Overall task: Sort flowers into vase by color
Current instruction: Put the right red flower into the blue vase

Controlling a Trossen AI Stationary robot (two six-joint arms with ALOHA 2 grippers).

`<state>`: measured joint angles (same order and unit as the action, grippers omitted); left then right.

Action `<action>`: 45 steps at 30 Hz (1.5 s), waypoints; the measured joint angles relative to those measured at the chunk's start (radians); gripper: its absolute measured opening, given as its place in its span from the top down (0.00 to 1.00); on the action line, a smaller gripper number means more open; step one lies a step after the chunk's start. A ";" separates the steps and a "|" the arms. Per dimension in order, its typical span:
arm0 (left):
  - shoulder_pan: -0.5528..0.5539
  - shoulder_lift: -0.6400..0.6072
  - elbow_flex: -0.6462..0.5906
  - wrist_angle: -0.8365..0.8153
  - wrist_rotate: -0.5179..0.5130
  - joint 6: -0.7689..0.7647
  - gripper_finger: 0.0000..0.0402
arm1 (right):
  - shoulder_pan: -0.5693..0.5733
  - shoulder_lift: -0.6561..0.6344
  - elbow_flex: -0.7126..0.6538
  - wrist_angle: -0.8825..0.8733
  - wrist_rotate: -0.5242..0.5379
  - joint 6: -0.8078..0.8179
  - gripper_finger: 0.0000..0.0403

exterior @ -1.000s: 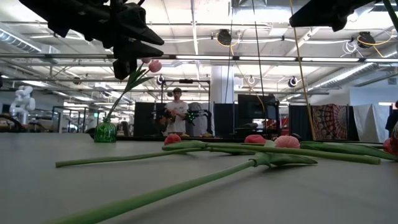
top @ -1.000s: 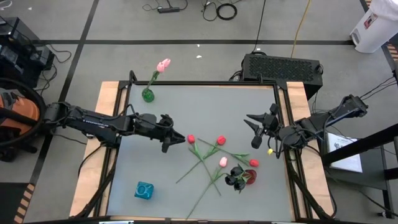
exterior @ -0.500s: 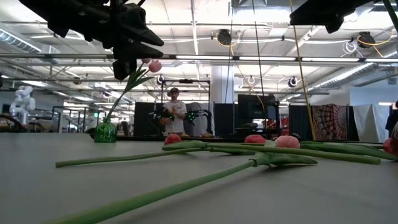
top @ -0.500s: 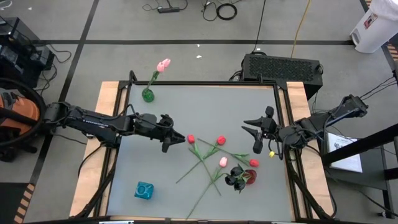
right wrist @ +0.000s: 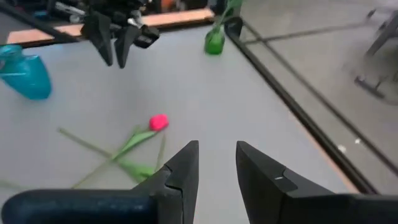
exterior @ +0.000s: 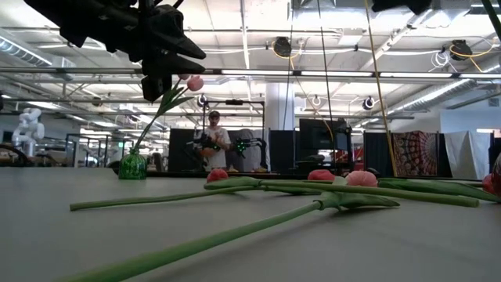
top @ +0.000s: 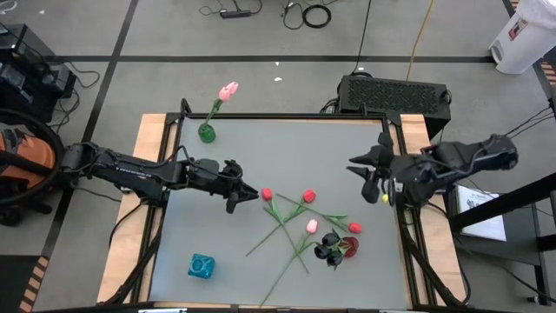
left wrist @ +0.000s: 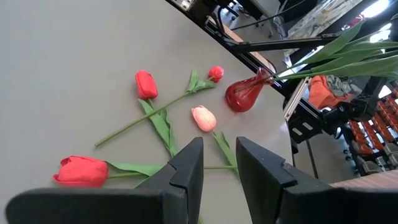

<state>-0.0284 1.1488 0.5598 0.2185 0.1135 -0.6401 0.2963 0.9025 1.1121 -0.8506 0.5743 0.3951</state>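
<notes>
Three vases stand on my tabletop (top: 261, 148): green (top: 207, 133) with two pink tulips (top: 228, 89), blue (top: 201, 266), red (top: 349, 247). Both my jaws hang slightly parted, empty.

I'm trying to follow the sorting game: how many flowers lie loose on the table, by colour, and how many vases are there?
Loose red flowers: 3
Loose pink flowers: 1
Vases: 3 (green, blue, red)
Total: 7
</notes>
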 joint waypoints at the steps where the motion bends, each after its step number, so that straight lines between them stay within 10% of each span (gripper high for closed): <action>1: 0.000 0.000 0.000 0.000 0.000 0.000 0.75 | -0.015 0.020 0.038 -0.037 -0.033 0.003 0.76; 9: 0.000 0.000 0.000 0.000 0.000 0.001 0.75 | -0.147 0.235 0.274 -0.293 -0.315 -0.031 0.76; 19: 0.000 0.000 0.000 0.000 0.000 0.003 0.75 | -0.251 0.473 0.322 -0.439 -0.407 -0.127 0.76; 45: 0.000 0.000 0.000 0.000 0.001 0.134 0.75 | -0.284 0.704 0.167 -0.219 -0.581 -0.263 0.76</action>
<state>-0.0288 1.1488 0.5598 0.2182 0.1146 -0.5057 0.0128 1.6062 1.2792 -1.0697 -0.0070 0.1323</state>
